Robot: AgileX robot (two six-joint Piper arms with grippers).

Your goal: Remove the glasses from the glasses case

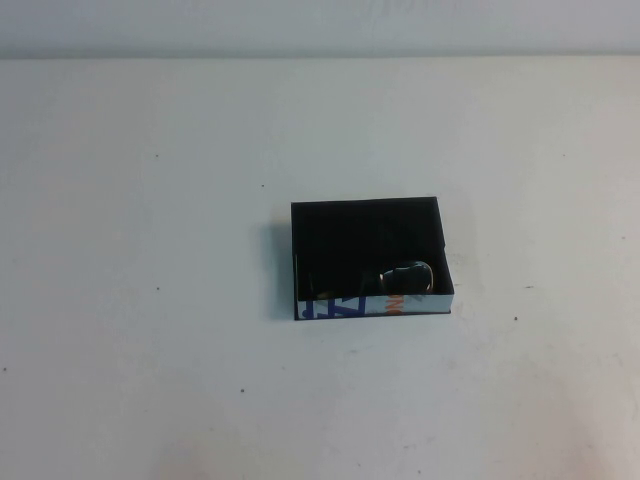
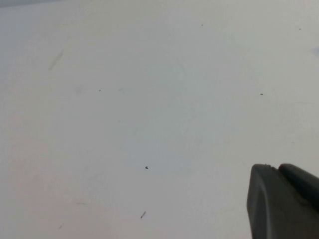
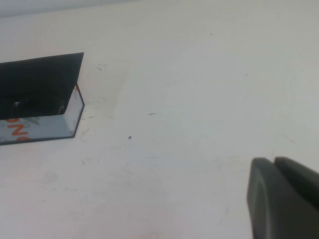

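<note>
Looking down from the high camera, you see neither arm; each wrist view catches only a dark grey corner of its own gripper. Your left gripper (image 2: 284, 201) hangs over bare counter (image 2: 149, 99), away from the glasses case. Your right gripper (image 3: 284, 199) hangs over the counter near the glasses case (image 3: 42, 97), clear of it. You cannot tell how either set of jaws stands.

One glasses case (image 1: 368, 258) sits on the counter: a shallow rectangular black box, open on top, dark inside, one white wall carrying blue marks and an orange patch. One pair of glasses (image 1: 405, 277) lies inside, against that printed wall, dark-framed with a greyish lens showing.
</note>
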